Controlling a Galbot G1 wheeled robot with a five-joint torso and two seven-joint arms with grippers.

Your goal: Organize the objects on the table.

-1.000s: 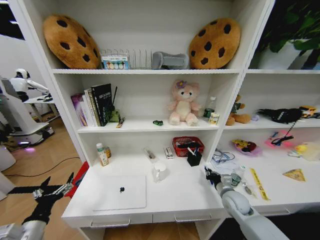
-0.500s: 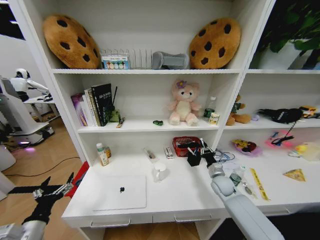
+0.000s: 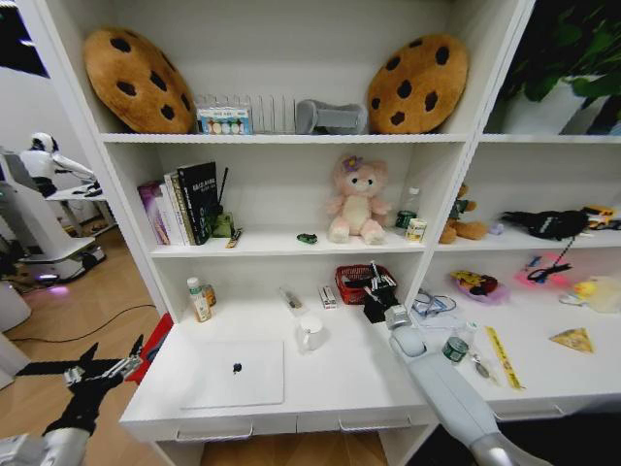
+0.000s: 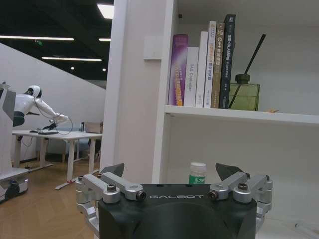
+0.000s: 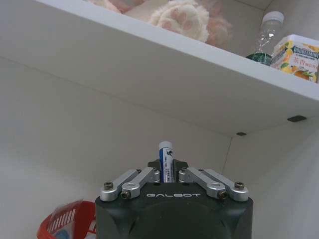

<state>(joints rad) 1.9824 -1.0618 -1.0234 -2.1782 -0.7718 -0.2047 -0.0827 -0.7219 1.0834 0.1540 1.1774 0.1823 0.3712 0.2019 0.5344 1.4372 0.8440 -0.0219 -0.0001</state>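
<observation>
My right gripper hovers just above the black pen holder beside the red basket at the back of the white table. In the right wrist view the right gripper is shut on a blue pen that stands up between its fingers. A silver laptop lies closed at the table's front left. A small green-labelled can stands right of my arm. A tiny dark green item rests on the middle shelf. My left gripper hangs open off the table's left end, its fingers spread.
A white mug stands mid-table and a white bottle at the back left. Books and a pink plush fill the shelf above. Clutter covers the right bay, with a yellow strip near the edge.
My right arm has swung from the table's front right back and leftward, bringing the gripper with the pen over the pen holder. The left arm has stayed still.
</observation>
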